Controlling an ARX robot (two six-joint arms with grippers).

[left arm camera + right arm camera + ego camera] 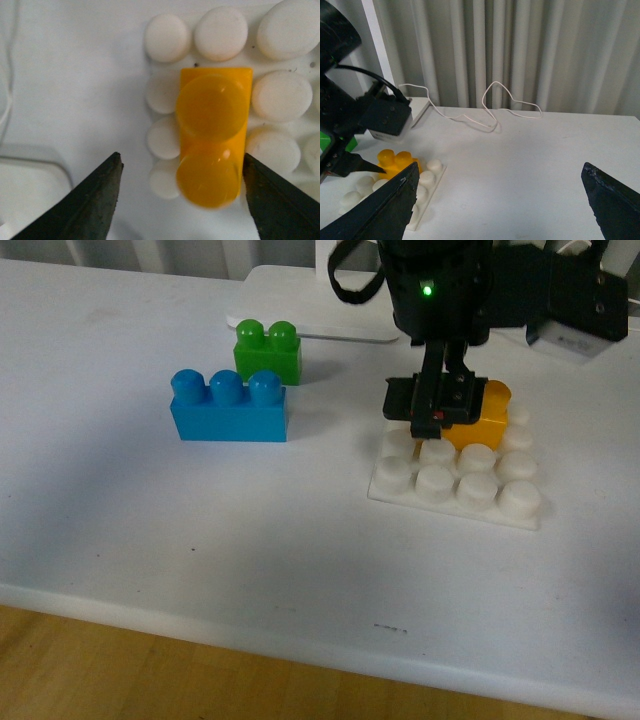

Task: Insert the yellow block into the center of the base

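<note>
- Three views, front first: yellow block (478, 420) sat on the base (458, 480), studs up, in the back half and midway between its left and right sides, so arguably not dead centre. Left hand (437, 408) hung right over it, hiding much of it. Blue brick (229, 407) and green brick (267, 350) stood close together on the surface (150, 530).
- Left wrist view: left hand's fingers (95, 200) were spread wide, one on each side of the block, neither clearly touching it. Hand open, holding nothing. Block's long axis ran along its two studs, lined up with the base's stud rows, crossways to the line between the fingers.
- Right wrist view: right hand (500, 205) was open and empty, well apart from the base, fingers over bare surface. Block visible on the base beyond the left arm.
- Risks, my read: can't tell whether the block was pressed fully down; if only resting, a finger brushing it on lift-off could tip or drag it. Off-centre seating may also fail the task.
</note>
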